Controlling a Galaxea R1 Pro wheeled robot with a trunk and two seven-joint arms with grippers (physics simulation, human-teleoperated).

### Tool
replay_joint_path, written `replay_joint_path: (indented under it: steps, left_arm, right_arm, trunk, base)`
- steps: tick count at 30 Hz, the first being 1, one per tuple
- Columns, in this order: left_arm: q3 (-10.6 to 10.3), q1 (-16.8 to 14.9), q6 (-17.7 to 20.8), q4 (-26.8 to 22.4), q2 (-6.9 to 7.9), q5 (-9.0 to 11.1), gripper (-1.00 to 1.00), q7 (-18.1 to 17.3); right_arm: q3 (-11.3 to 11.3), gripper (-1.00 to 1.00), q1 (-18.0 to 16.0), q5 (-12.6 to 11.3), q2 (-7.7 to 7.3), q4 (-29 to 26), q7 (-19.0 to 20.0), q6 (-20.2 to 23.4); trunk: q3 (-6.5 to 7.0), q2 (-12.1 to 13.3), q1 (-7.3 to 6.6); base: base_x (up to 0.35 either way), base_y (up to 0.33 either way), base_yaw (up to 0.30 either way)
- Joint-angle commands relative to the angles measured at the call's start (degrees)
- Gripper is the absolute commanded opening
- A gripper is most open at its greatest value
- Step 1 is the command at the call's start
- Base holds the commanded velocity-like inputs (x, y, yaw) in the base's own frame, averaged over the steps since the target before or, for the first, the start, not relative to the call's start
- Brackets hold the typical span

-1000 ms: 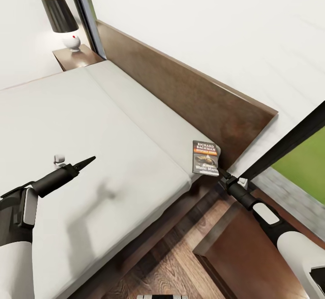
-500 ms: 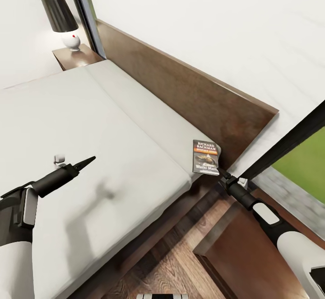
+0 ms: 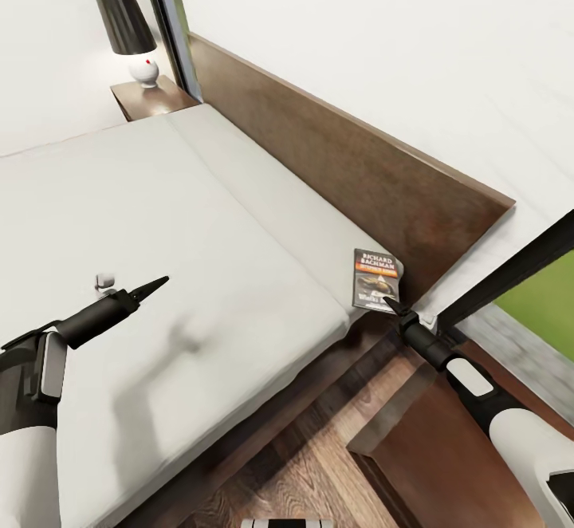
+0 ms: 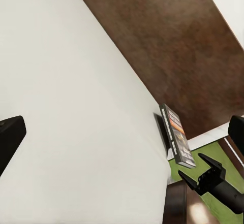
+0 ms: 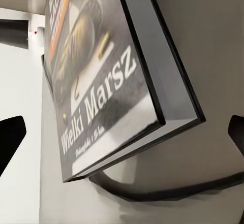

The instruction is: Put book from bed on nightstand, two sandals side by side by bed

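Observation:
The book [image 3: 376,279] lies flat on the pale mattress of the bed [image 3: 183,225], at the corner beside the dark headboard [image 3: 351,169]. Its dark cover with white lettering faces up. My right gripper [image 3: 391,302] is open at the book's near corner, and in the right wrist view the book [image 5: 101,82] sits close between the spread fingers [image 5: 10,140]. In the left wrist view the book [image 4: 176,135] and the right gripper [image 4: 203,174] appear together. My left gripper [image 3: 153,284] hovers open over the middle of the mattress. The sandals are out of view.
One nightstand [image 3: 155,99] with a black-shaded lamp [image 3: 131,33] stands at the far side of the bed. Another nightstand [image 3: 430,448] is right under my right arm. A strip of wood floor [image 3: 319,440] runs between it and the bed frame. A dark window frame [image 3: 510,277] rises at right.
The whole picture has shifted, so the camera has moved. The right gripper's tip now reaches the book's near corner, where before it stood just short of it. The left arm is unchanged.

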Motion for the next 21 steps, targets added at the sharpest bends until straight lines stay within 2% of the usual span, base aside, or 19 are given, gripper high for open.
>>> replay_joint_path:
  steps: [1, 21]
  left_arm:
    - [0.0, 0.0, 0.5, 0.0, 0.00, 0.2, 1.00, -0.1]
    - [0.0, 0.0, 0.5, 0.0, 0.00, 0.2, 1.00, -0.1]
  right_arm:
    - [0.3, 1.00, 0.0, -0.6, -0.05, 0.0, 0.1, 0.3]
    - [0.3, 1.00, 0.0, -0.6, -0.05, 0.0, 0.1, 0.3]
  trunk:
    - [-0.03, 0.0, 0.00]
    - [-0.03, 0.0, 0.00]
  base:
    - [0.000, 0.000, 0.010]
    - [0.000, 0.000, 0.001]
